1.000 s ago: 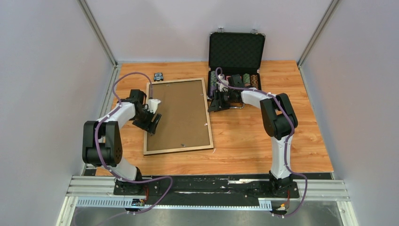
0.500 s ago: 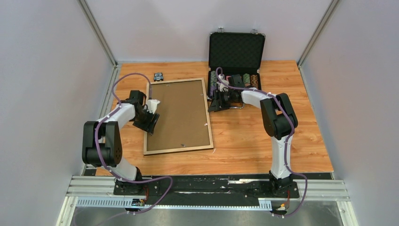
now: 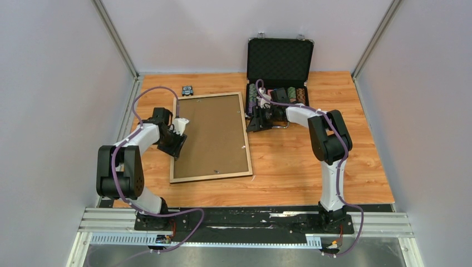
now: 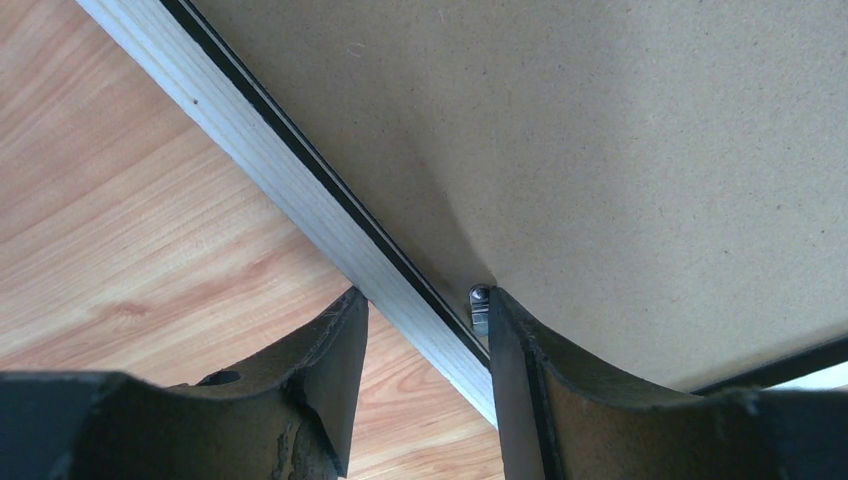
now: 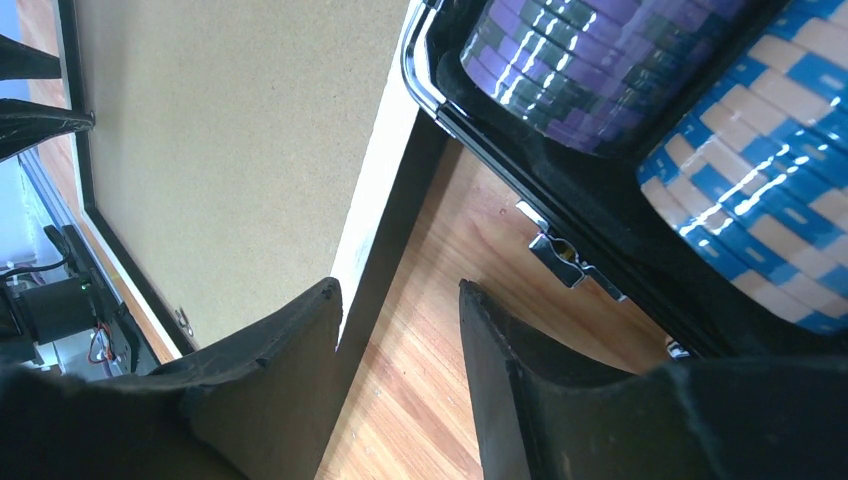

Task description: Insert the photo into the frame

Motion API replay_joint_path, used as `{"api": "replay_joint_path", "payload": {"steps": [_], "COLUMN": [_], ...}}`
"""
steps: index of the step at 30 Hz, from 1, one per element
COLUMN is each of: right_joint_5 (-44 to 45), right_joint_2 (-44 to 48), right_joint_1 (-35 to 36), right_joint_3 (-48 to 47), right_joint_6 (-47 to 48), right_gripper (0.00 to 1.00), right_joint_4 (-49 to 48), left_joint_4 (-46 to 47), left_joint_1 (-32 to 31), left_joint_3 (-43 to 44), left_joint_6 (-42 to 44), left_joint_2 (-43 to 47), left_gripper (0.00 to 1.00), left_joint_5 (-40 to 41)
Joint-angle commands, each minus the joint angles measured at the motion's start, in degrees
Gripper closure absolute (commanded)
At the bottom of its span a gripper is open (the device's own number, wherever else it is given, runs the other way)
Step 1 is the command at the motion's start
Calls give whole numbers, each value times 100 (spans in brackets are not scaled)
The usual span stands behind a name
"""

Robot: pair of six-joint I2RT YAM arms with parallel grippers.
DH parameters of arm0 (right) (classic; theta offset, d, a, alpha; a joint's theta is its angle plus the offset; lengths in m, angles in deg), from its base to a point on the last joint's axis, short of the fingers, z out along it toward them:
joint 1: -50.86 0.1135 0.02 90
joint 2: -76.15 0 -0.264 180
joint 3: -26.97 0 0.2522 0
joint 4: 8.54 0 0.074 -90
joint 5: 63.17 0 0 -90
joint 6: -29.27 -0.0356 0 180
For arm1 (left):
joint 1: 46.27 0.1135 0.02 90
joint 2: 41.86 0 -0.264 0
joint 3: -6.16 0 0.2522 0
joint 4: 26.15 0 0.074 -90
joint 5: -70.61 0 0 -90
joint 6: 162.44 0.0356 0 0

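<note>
The large thin-railed picture frame of light natural wood (image 3: 211,176) lies flat, back side up, on the left-centre of the orange-brown wood-grain table (image 3: 311,167). Its long sides run from the near edge towards the back. A flat brown hardboard backing panel (image 3: 214,133) fills its opening, and no print shows in any view.

The left gripper (image 4: 425,305) sits at the frame's left rail, nearer its near end. Its black fingers are parted and stand astride the rail, one over the table outside it and one over the panel. The inner finger is just beside a small metal turn clip (image 4: 479,308). The rail is not visibly pinched.

The right gripper (image 5: 400,290) is at the far part of the frame's right rail. Its fingers are spread, one over the rail's edge and the other over bare table, and nothing is clamped between them.

Just beyond it stands an open black chip case (image 3: 280,61) with its lid upright. It holds rows of purple-and-grey chips (image 5: 580,60) and blue-and-cream chips (image 5: 760,170). A small dark object with blue marks (image 3: 187,90) lies near the frame's far left corner.
</note>
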Motion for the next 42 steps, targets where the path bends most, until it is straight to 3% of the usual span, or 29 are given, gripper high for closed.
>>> {"api": "replay_joint_path", "payload": {"steps": [1, 18, 24, 31, 34, 42], "right_joint_5": [97, 104, 81, 55, 86, 404], "right_joint_2": [-136, -141, -123, -77, -24, 4], "right_joint_1": [-34, -39, -43, -11, 23, 307], "right_joint_3": [-28, -31, -25, -22, 6, -20], "right_joint_6": [64, 73, 73, 70, 76, 216], "right_gripper": [50, 50, 50, 49, 48, 48], "right_joint_4": [40, 39, 41, 41, 47, 52], "left_joint_4": [-114, -221, -316, -331, -290, -374], "left_joint_1": [-19, -20, -19, -18, -19, -13], "left_joint_3": [-128, -116, -36, 82, 102, 249], "left_joint_6": [207, 300, 289, 216, 142, 23], "left_joint_2": [78, 119, 182, 643, 979, 1403], "left_gripper": [47, 52, 37, 9, 2, 0], "left_joint_5": [96, 77, 46, 184, 313, 427]}}
